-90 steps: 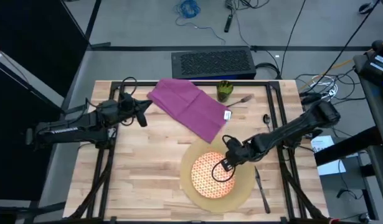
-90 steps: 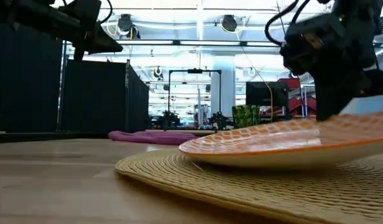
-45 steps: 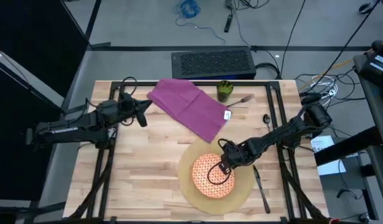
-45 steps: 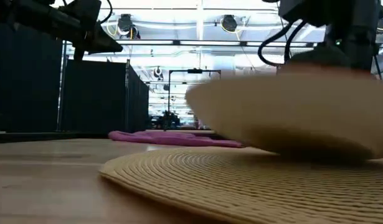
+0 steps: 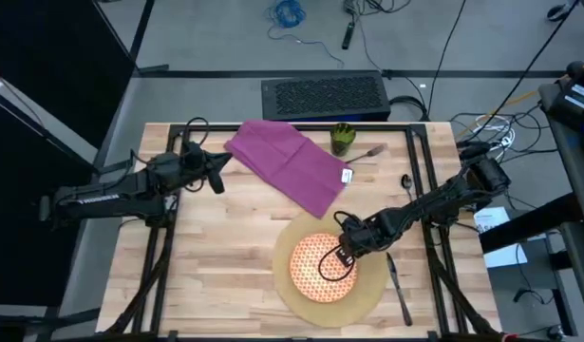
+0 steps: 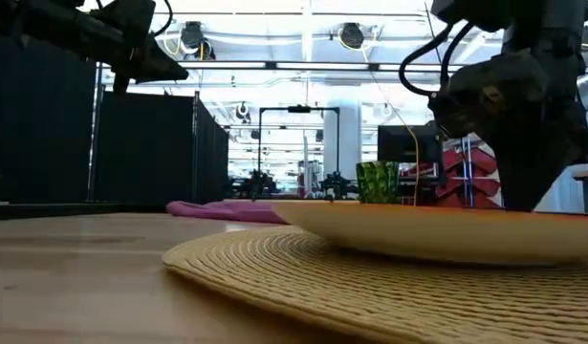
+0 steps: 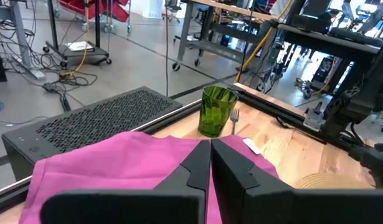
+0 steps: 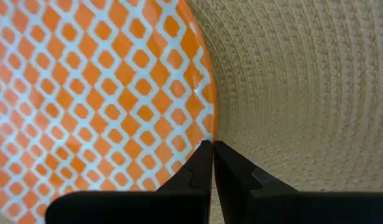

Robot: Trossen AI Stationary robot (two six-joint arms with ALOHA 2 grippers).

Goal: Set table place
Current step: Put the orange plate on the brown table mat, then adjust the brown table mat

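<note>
Looking down from above, I see my right gripper (image 5: 340, 255) at the right rim of the orange-and-white patterned round plate (image 5: 315, 270) on the round woven tan mat (image 5: 372, 283). Level across the table, the plate sits flat. The right wrist view shows fingers pinching its rim; pulling away clamped could drag it off-centre. My left gripper (image 7: 211, 163) waits pressed together over the purple cloth napkin (image 7: 122, 158).

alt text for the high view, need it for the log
Overhead view: the right claw sits at the edge of the orange-and-white plate, which lies on the round tan mat. On the wood table are a purple napkin, green cup, fork and knife; the left claw waits beside the napkin.
</note>
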